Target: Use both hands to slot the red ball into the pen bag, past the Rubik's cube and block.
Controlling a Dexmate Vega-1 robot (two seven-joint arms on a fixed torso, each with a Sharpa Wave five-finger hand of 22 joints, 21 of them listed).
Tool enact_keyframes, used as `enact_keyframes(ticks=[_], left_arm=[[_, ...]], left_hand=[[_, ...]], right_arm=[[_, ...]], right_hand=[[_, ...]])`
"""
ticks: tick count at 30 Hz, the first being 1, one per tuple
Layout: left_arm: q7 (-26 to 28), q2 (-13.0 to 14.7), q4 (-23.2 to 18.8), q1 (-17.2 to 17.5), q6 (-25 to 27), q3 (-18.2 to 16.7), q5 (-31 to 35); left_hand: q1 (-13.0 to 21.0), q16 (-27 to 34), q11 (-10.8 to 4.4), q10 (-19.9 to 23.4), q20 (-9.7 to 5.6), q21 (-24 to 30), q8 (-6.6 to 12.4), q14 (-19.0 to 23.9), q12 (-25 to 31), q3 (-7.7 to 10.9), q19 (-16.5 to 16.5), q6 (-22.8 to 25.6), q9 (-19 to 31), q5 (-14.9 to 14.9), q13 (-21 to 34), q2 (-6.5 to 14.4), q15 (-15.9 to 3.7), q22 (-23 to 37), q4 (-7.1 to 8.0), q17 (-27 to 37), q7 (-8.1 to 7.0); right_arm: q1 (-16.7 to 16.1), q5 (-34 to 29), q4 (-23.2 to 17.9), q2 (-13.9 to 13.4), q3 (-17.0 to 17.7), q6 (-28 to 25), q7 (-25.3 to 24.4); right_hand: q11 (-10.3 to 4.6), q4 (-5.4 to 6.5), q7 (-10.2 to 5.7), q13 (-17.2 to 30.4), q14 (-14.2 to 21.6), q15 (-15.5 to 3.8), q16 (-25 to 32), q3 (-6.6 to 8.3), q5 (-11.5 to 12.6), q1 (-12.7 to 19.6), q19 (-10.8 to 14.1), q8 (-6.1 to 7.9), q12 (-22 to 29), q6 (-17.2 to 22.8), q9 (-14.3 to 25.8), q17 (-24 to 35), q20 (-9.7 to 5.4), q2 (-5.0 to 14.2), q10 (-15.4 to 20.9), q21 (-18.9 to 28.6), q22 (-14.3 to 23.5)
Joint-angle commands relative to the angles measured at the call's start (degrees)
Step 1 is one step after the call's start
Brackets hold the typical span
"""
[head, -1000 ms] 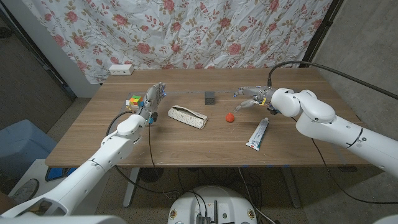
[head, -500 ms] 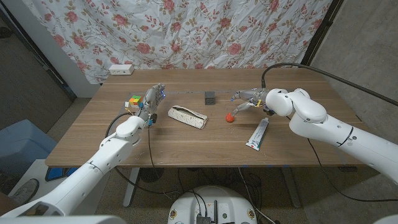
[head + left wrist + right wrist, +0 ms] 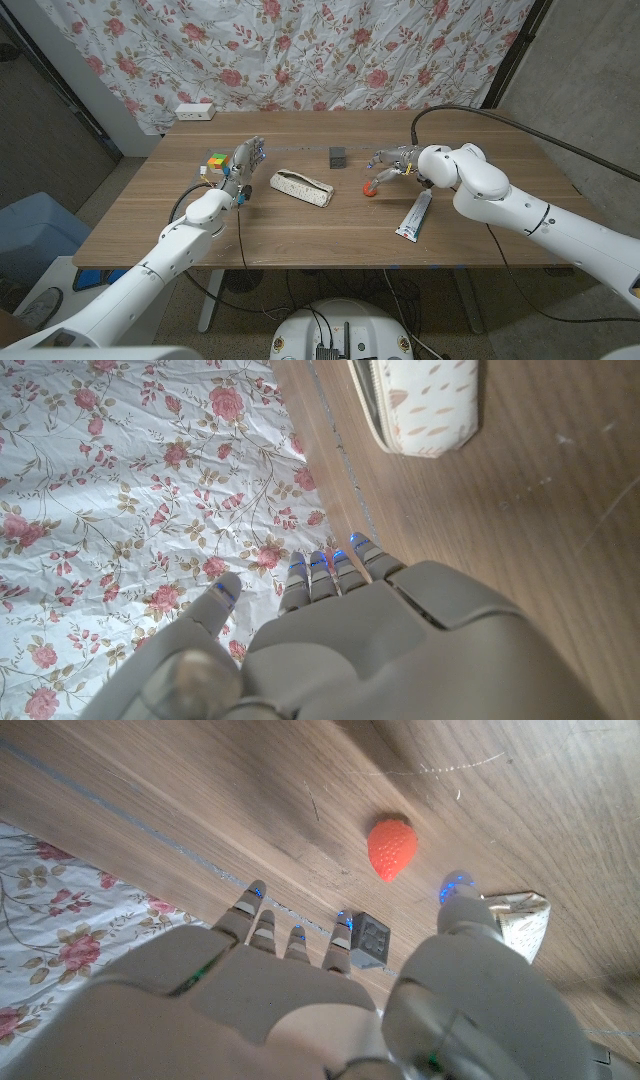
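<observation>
Because the small red strawberry-shaped ball looks light and rollable, right hand, fingers apart above it, should pinch its widest part.

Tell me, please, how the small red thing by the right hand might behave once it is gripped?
The red strawberry-shaped thing looks small and probably light. Its tapered, rounded shape may slip from fingertips or wobble aside if nudged.

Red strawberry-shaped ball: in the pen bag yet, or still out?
Out. The red strawberry-shaped ball lies on the bare wooden table, apart from the white patterned pen bag, under the right hand.
</observation>
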Motion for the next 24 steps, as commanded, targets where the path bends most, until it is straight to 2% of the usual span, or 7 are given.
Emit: enact_keyframes(ticks=[1,24], left_arm=[[-0.26,0.12,-0.05,0.16,0.05,-0.02,-0.25],[-0.54,-0.1,0.7,-0.23,0.17,0.15,-0.46]], left_hand=[[-0.34,0.01,0.08,0.26,-0.04,0.47,-0.1,0.25,-0.11,0.4,0.28,0.47,0.26,-0.07,0.15,5.01,-0.16,0.19,-0.01,0.28,0.2],[-0.38,-0.02,0.04,0.3,0.1,0.44,-0.14,0.26,-0.16,0.67,0.36,0.46,0.27,-0.13,0.15,4.96,-0.12,0.21,-0.01,0.3,0.13]], right_arm=[[0.8,-2.6,2.37,2.25,-1.57,0.42,1.73],[1.25,-6.02,6.73,5.3,-3.47,0.05,1.44]], right_hand=[[-0.18,0.28,0.23,0.25,0.32,0.07,0.33,0.23,0.21,-0.33,0.52,0.39,0.29,0.79,0.33,0.17,-0.07,0.29,-0.09,0.3,0.21],[-1.26,0.51,-0.68,0.24,1.65,-0.45,1.04,0.23,0.17,-0.69,1.3,1.43,0.59,3.07,0.57,0.38,-0.24,0.3,0.85,0.37,0.23]])
